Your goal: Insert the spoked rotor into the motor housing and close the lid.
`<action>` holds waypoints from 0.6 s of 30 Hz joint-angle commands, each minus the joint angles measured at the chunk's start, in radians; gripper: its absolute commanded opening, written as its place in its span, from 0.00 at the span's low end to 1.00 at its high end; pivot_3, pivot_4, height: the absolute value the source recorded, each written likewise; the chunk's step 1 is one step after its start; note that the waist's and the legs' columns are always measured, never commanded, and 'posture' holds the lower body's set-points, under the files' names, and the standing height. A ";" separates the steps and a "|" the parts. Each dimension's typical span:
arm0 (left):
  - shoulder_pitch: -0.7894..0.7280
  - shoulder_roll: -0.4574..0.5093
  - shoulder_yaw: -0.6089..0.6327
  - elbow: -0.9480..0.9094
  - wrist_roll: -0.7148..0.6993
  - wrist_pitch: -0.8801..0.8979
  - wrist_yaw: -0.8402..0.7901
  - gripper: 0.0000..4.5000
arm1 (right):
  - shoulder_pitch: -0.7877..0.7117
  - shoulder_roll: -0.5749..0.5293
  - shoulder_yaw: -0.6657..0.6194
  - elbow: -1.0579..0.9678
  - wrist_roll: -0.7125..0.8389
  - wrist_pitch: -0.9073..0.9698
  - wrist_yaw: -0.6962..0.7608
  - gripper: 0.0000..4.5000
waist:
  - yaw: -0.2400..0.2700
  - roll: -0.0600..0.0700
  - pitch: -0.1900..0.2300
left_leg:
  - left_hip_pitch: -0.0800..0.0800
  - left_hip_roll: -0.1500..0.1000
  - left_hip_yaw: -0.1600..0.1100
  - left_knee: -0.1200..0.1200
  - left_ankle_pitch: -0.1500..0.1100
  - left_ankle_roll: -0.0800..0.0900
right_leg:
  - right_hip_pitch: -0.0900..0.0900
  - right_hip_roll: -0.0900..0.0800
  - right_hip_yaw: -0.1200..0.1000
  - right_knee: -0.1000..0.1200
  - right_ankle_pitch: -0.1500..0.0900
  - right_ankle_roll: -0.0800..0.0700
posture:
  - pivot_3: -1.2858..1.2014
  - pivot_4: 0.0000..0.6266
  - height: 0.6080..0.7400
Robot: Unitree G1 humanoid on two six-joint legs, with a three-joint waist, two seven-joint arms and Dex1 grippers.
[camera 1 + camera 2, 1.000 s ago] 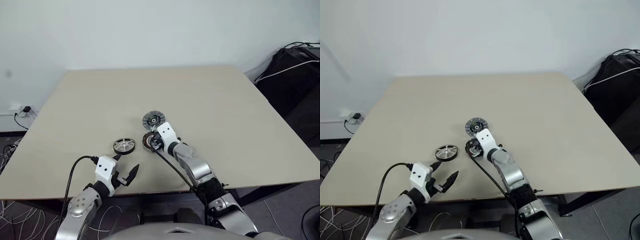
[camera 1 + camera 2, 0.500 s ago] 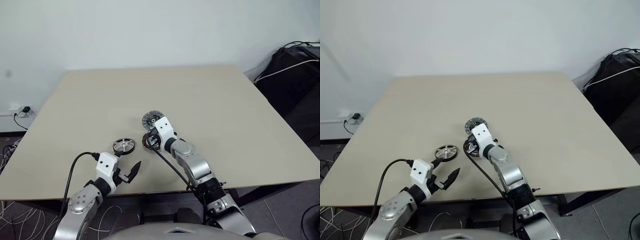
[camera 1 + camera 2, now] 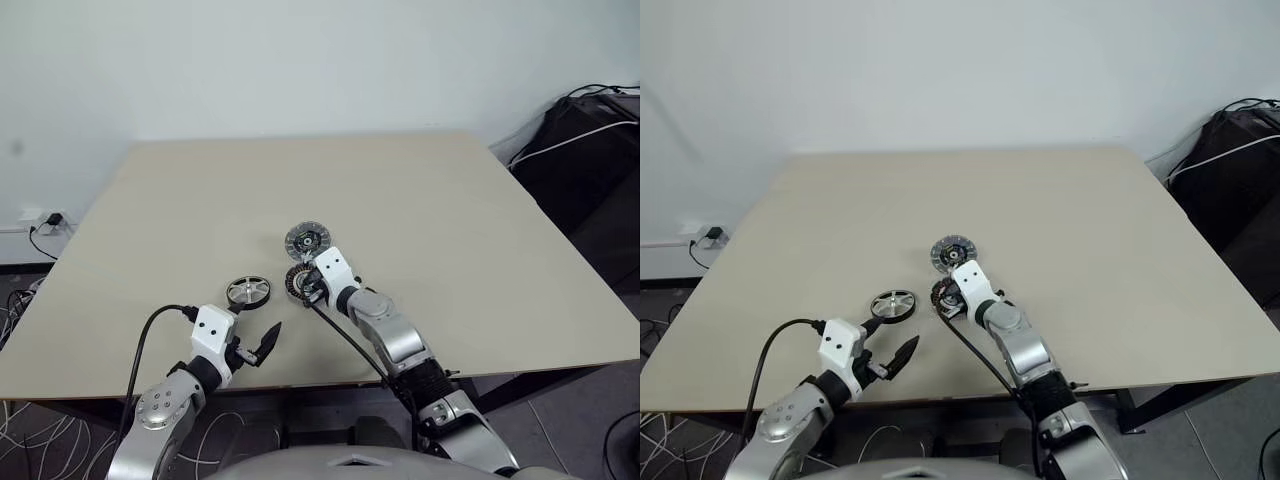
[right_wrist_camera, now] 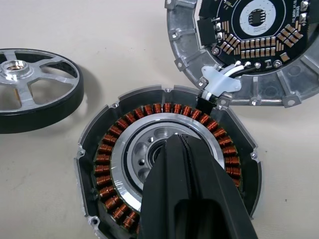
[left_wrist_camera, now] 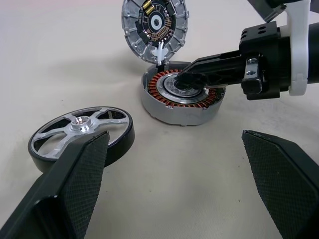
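Rotor pickup next, judged from the layout: small silver metal spoked rotor (image 5: 79, 135) with broad spokes, bright central hub and black outer rim, flat on the beige wooden table (image 3: 420, 190), near the front edge and left of the middle. Left gripper (image 5: 177, 186) just short of it, black fingers (image 5: 70, 186) spread wide and empty, low over the front edge. Best done by easing forward until the rim sits between the fingers, pinching across the black rim rather than the spokes, then lifting level. Right gripper (image 4: 192, 169) pressed shut with nothing held, tips down in the pale centre of the small round motor housing (image 4: 117, 194), apparently steadying it; must probably clear that centre before any insertion, or else block the way. Housing just right of the rotor, close but apart: grey metal shell, ring of copper-coloured windings inside, pale ringed bore in the middle. Flat light-grey metal lid (image 5: 154, 27) just behind the housing toward the far edge, joined to it by a small white fitting and folded open, inner face showing a dark circuit board with small components; swinging it over comes last.
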 commanded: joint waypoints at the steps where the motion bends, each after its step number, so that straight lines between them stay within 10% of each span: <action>1: -0.022 0.001 -0.006 -0.041 -0.007 0.001 -0.004 1.00 | -0.027 0.026 -0.009 -0.100 0.025 -0.022 0.010 0.00 | -0.001 0.001 0.001 | 0.000 0.000 0.000 0.000 0.000 0.000 | 0.000 0.000 0.000 0.000 0.000 0.000 | 0.52 0.00 1.00; 18: -0.004 -0.004 0.004 -0.003 -0.003 -0.042 -0.009 1.00 | -0.007 -0.016 0.005 0.033 -0.027 0.007 -0.004 0.00 | 0.001 0.000 -0.002 | 0.001 0.000 -0.001 0.000 0.000 -0.001 | 0.000 0.001 0.000 0.000 0.000 0.000 | 0.52 0.00 1.00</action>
